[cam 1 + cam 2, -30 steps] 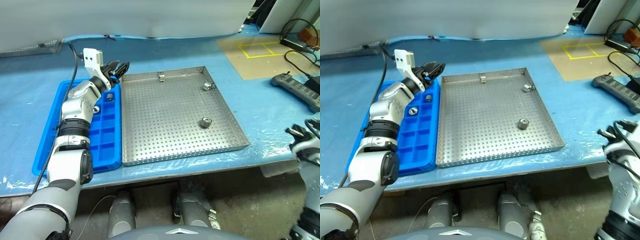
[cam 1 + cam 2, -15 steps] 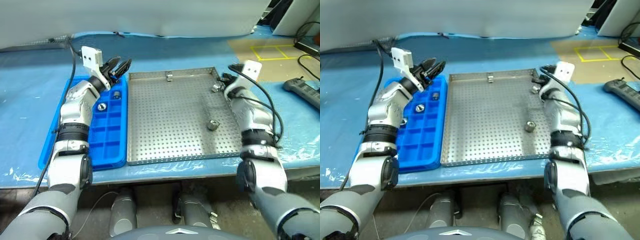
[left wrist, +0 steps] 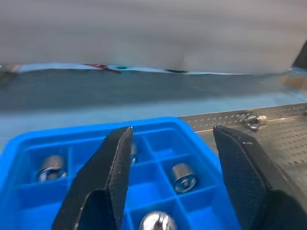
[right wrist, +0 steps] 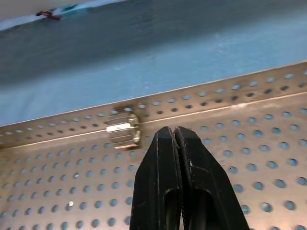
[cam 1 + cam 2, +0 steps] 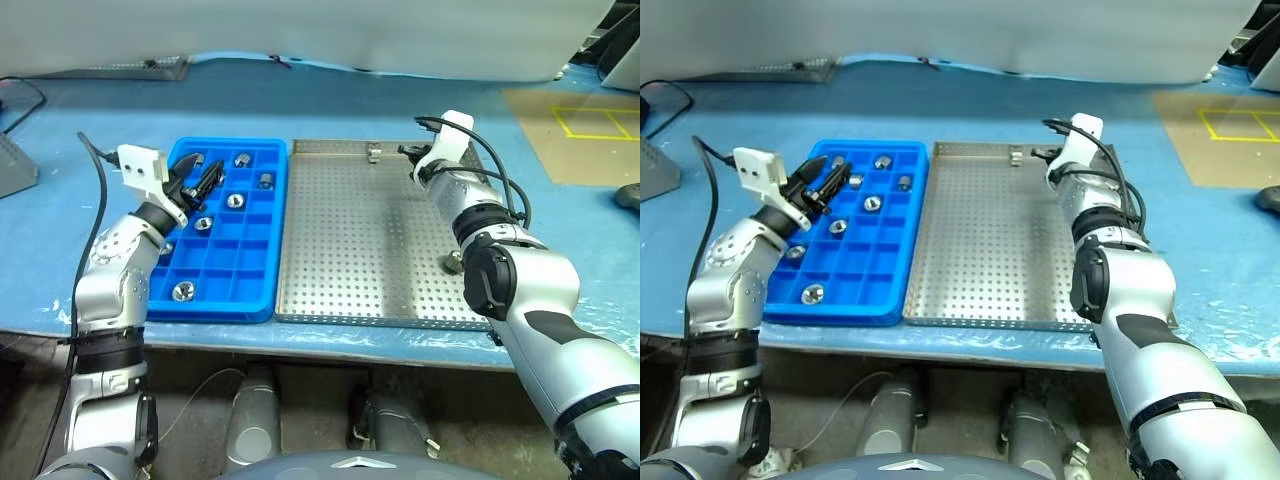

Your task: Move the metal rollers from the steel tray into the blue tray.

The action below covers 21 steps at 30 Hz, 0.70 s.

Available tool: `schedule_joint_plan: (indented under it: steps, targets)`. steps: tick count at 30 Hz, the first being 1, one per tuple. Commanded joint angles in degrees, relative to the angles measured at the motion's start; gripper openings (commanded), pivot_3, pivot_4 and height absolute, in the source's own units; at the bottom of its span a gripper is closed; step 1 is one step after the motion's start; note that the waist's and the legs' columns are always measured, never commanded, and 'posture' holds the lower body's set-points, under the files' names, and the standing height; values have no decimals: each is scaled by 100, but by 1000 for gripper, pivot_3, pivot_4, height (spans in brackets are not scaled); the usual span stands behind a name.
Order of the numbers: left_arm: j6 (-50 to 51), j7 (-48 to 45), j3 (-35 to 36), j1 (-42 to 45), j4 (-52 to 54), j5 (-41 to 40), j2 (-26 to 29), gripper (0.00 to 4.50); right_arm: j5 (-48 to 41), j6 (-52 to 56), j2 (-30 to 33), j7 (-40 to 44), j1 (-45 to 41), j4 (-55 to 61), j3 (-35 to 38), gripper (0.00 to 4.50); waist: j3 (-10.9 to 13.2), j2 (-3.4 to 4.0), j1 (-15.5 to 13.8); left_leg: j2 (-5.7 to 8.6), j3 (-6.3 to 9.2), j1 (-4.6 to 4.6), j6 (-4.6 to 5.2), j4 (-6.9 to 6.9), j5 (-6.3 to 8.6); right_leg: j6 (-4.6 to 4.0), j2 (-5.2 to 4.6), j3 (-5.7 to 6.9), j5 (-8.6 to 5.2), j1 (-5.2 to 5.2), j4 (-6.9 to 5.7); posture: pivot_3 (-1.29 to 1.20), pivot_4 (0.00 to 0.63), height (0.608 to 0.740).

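Observation:
The steel tray [image 5: 350, 270] lies right of the blue tray [image 5: 250, 300]. Several metal rollers [image 5: 233, 200] sit in the blue tray's compartments. One roller [image 5: 375, 153] rests against the steel tray's far rim, and another [image 5: 453, 263] is partly hidden by my right forearm. My left gripper [image 5: 203, 175] hovers open over the blue tray's far left part, with nothing between its fingers [image 3: 120, 158]. My right gripper [image 5: 412, 158] is shut and empty over the steel tray's far part, just right of the middle. In the right wrist view a roller [image 4: 123, 128] lies against the rim beside its fingertips [image 4: 168, 139].
Both trays rest on a blue sheet covering the table, whose front edge runs close below them. A brown mat with a yellow taped square [image 5: 590, 120] lies at the far right. A grey object [image 5: 15, 165] and a cable sit at the left edge.
The camera has swung round. My right arm came up from the low right to the steel tray's far part, just right of the middle. My left gripper drew back over the blue tray, still open.

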<state>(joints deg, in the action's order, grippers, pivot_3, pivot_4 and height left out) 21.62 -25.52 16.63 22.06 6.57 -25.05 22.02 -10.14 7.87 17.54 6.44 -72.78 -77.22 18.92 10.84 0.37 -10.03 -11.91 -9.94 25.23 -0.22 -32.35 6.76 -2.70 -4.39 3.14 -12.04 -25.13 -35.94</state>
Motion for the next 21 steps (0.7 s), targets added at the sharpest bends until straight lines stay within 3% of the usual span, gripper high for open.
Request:
schedule_joint_plan:
  steps: [1, 10, 21]
  targets:
    - [167, 387, 311, -349, 993, -220, 2, 2811, 223, -174, 38, -36, -253, 17, -72, 37, 0, 0, -82, 0, 5, -1, -1, -4, 0, 0, -2, -1, 0, 0, -7, 527, 150, 740]
    - [514, 1136, 433, -1476, 2338, -431, -264, 2811, 891, -348, 92, -139, -173, -59, -431, 37, 2, 3, -567, 10, 58, -3, -8, 1, -2, 6, -17, -6, -4, -21, -50, 674, 150, 740]
    - [468, 1637, 590, -1783, 2826, -513, -375, 2811, 1453, -367, 290, -811, -178, -102, -611, 37, 4, 8, -1252, 12, 69, 0, -17, 6, -5, 29, -3, -28, -19, -37, -51, 735, 150, 740]
